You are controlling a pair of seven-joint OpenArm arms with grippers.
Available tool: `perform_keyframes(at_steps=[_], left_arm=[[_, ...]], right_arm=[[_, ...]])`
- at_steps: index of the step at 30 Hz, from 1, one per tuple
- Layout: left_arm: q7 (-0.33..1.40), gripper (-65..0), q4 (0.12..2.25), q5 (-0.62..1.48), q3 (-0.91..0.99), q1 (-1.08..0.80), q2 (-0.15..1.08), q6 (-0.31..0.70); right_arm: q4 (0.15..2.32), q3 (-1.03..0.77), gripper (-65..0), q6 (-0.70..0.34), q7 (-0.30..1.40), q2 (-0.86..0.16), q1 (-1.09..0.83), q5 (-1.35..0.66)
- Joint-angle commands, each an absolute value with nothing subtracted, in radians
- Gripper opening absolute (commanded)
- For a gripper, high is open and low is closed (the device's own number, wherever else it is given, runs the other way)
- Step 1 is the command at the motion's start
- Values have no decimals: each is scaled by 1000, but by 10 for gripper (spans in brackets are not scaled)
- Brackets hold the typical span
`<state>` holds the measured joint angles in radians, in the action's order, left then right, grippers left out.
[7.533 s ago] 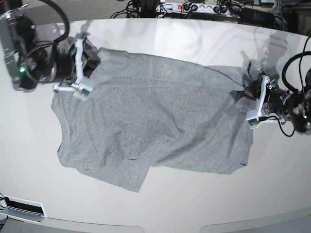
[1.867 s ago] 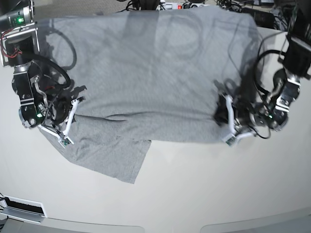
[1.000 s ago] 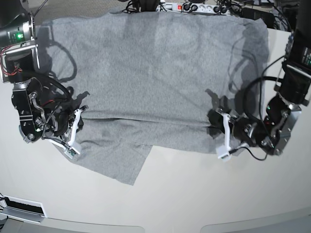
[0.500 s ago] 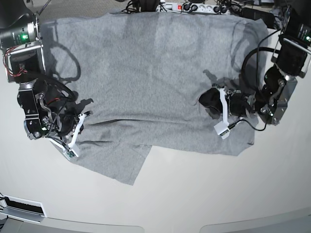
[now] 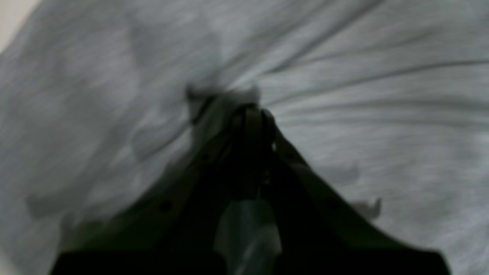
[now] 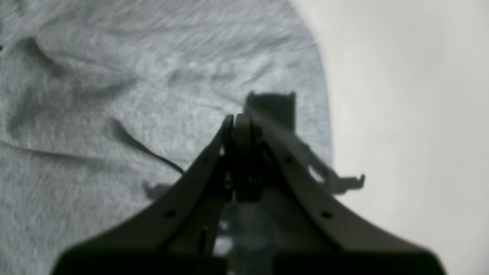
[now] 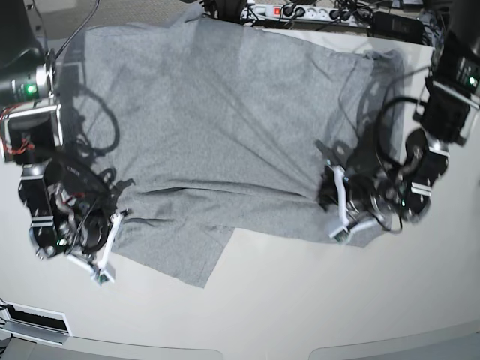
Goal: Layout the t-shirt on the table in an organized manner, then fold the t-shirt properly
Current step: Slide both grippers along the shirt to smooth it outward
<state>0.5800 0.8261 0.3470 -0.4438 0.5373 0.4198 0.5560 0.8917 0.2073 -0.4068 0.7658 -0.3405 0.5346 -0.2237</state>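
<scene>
The heather-grey t-shirt [image 7: 225,127] lies spread over most of the white table [image 7: 300,300], its far part reaching past the table's back edge. No lettering shows. My left gripper [image 7: 324,199] is shut on a pinch of the shirt's right side; in the left wrist view, taut folds of the shirt [image 5: 382,114] fan out from the gripper [image 5: 248,112]. My right gripper [image 7: 116,236] is shut at the shirt's left edge. In the right wrist view, the gripper's [image 6: 238,120] tips lie on wrinkled cloth [image 6: 114,76] beside bare table [image 6: 420,114].
A power strip with cables [image 7: 300,11] lies beyond the table's far edge. The arm bases stand at the left [image 7: 30,105] and right [image 7: 457,82] sides, the arms reaching in over the shirt. A small dark and white object [image 7: 34,322] sits at the near left corner.
Both grippers have moved toward the table's near edge, still shut. The shirt has come along, and its far part has spread toward the table's back edge.
</scene>
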Motion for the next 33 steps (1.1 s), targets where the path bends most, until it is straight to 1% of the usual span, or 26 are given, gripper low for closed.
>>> perform_keyframes(at_steps=[1,3,5,8,10,11,14,26,29,33], left_arm=[[616,-650,839,402,-437,599,432,561],[768,-650,839,552,-437,653,436,629],[942,-650,840,744,-437,693,440,698],[1213,-650,840,1045,-437,723,440,698],[1345,-650,840,1196,-437,720,440,698],[1382,-650,840,1241,-437,713,440,698],[1396,-650,840,1267,-437,682,437,698],[1396,-650,840,1240,-437,508,463,698],[1382,-650,840,1225,-437,467,469,698],[1305,-650,840,1177,-437,420,471,698]], right_arm=[[908,202,-650,-465,786,-366,589,-272],[910,202,-650,-604,875,-390,618,-403],[910,202,-650,-698,969,-423,626,-572],[910,202,-650,-698,1135,-471,614,-815],[910,202,-650,-698,1227,-495,595,-931],[910,202,-650,-698,1257,-504,582,-979],[910,202,-650,-698,1279,-517,527,-1048],[910,202,-650,-698,1264,-513,286,-1049],[910,202,-650,-698,1171,-513,246,-971],[910,202,-650,-698,935,-510,217,-696]])
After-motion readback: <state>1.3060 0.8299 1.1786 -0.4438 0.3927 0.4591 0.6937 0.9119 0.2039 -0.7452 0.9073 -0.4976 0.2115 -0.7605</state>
